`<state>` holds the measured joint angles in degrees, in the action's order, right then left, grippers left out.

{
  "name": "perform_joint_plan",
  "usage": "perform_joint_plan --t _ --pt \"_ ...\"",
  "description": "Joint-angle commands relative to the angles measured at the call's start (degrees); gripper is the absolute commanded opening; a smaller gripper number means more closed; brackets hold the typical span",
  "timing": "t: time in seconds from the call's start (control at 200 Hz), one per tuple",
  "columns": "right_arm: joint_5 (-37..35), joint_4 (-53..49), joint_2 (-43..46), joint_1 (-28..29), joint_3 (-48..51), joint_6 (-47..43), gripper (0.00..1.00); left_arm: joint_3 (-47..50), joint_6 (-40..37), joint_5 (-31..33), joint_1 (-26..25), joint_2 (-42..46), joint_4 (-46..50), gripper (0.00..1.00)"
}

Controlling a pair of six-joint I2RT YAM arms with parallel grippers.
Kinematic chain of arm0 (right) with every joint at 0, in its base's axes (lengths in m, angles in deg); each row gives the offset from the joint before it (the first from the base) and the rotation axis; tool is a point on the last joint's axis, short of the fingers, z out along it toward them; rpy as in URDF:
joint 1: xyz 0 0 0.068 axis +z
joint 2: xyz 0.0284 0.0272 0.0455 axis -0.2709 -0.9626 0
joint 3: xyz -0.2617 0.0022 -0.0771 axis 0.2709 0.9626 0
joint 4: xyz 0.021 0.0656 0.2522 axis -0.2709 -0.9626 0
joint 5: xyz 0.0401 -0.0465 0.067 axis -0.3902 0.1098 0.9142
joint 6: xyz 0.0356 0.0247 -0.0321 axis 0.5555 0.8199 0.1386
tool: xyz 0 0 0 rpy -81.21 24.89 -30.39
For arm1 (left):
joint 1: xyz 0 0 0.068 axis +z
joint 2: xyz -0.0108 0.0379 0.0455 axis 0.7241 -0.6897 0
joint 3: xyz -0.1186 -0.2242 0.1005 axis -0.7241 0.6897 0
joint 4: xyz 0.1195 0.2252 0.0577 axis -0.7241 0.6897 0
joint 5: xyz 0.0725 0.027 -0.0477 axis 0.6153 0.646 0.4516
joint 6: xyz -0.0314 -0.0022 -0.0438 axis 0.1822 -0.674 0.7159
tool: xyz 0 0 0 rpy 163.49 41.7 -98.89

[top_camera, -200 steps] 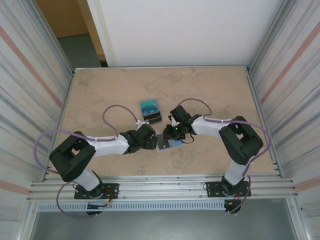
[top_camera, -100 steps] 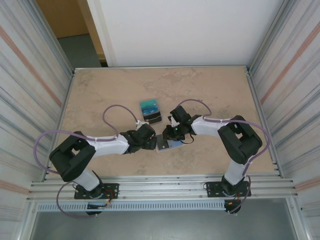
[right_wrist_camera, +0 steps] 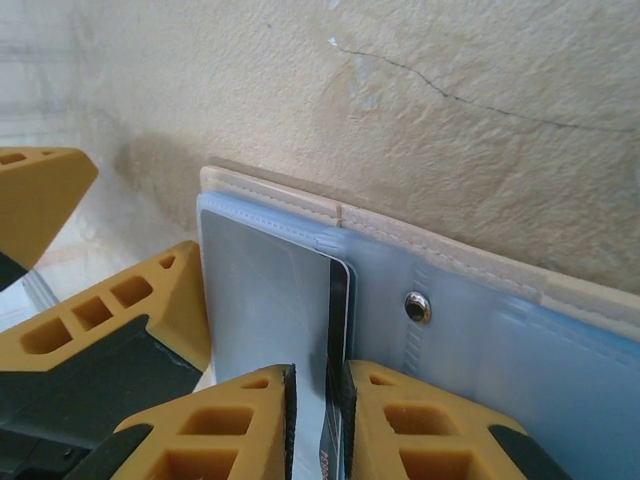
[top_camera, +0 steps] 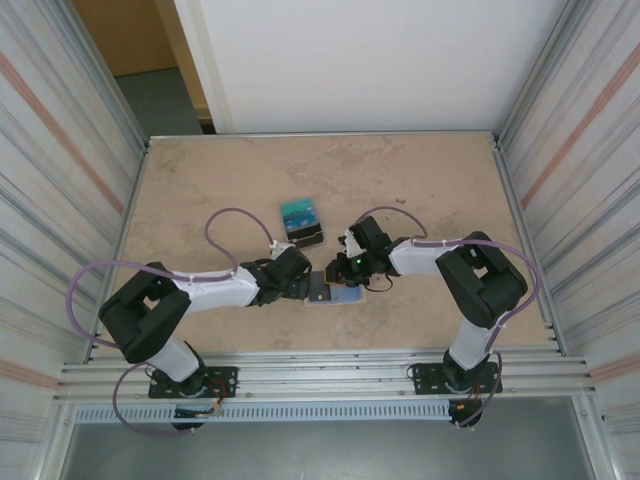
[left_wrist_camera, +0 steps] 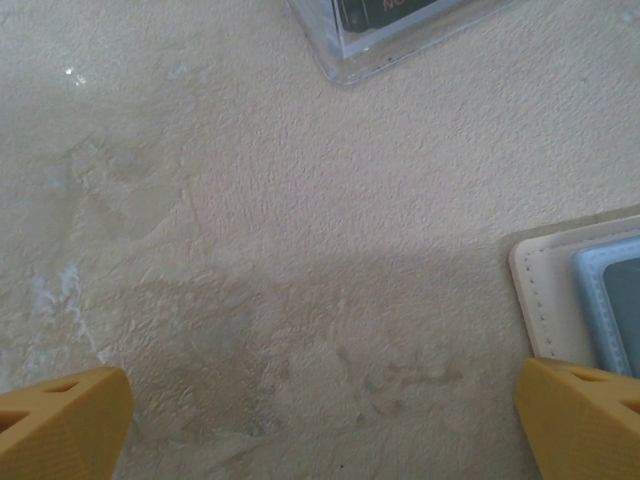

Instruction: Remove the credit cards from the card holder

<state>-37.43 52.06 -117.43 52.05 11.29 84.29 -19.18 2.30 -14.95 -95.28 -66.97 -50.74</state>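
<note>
Card holder (right_wrist_camera: pixel 470 320) lies open on the worktop (top_camera: pixel 200 190) between the two arms, near the front edge, its pale blue inner face up and its tan border showing along the far side. In the right wrist view a small metal snap (right_wrist_camera: pixel 417 307) sits on the blue lining. Beside it a credit card (right_wrist_camera: pixel 300 300) lies partly in its pocket, one rounded corner visible.

The right claw (right_wrist_camera: pixel 335 405) has its jaws drawn almost together, with the near edge of that card between them but not yet pinched. The left claw (left_wrist_camera: pixel 320 420) stands spread wide and holds nothing. One of its fingers (left_wrist_camera: pixel 580 420) sits at the holder's corner, though I cannot tell whether it presses down. A clear case (left_wrist_camera: pixel 400 40) with a stack of cards (top_camera: pixel 301 221) in it rests farther back on the worktop, apart from the holder.

The step in hand looks like drawing a card out of its sleeve, and the grip is still closing. The next move likely calls for a straight pull along the pocket's length, toward the right arm, kept low and flat so the card slides rather than bends. The holder is light and may drag along, so the left claw would do well to pin it by the tan edge.
</note>
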Motion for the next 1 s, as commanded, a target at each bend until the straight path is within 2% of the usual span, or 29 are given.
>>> perform_joint_plan --t 0.0,0.997 --pt "3.45 4.29 0.86 -0.21 0.74 1.97 0.21 -1.25 1.07 1.14 -0.42 -0.31 1.11 0.99" --pt "6.18 8.91 -1.58 -0.15 1.68 3.91 0.21 -1.96 0.93 0.32 -0.42 -0.84 1.15 0.99"
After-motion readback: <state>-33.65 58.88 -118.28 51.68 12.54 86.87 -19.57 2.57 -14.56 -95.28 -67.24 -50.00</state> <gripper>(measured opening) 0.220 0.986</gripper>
